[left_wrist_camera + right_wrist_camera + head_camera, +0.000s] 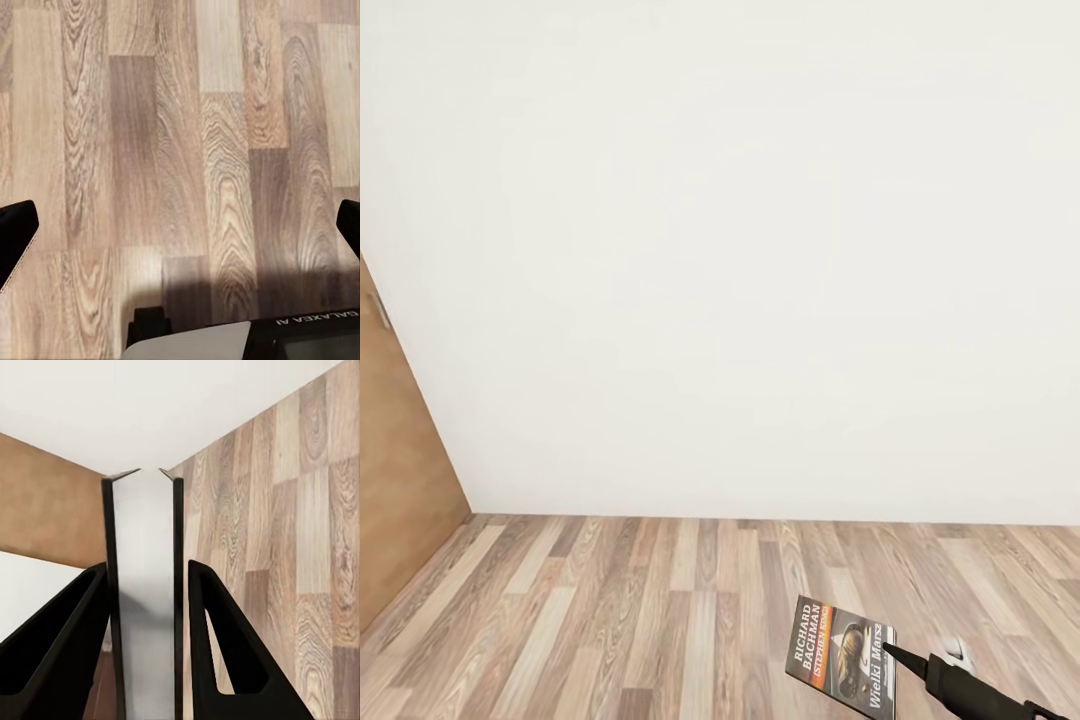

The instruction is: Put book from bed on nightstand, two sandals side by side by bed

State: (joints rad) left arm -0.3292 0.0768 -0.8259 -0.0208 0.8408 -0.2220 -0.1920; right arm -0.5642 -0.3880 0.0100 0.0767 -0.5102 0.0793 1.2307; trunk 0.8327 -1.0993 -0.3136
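Right claw (147, 652) clamping book (843, 652), wall (740, 250) ahead

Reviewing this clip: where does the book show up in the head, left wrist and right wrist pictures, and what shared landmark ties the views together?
Head view: the book is at the lower right, cover facing the camera, held by the right gripper above the floor.
Left wrist view: not in it; wood-plank floor lies beyond the open left gripper.
Right wrist view: the book is at the centre, seen edge-on, clamped between the fingers.
Shared landmark: the wood-plank floor.
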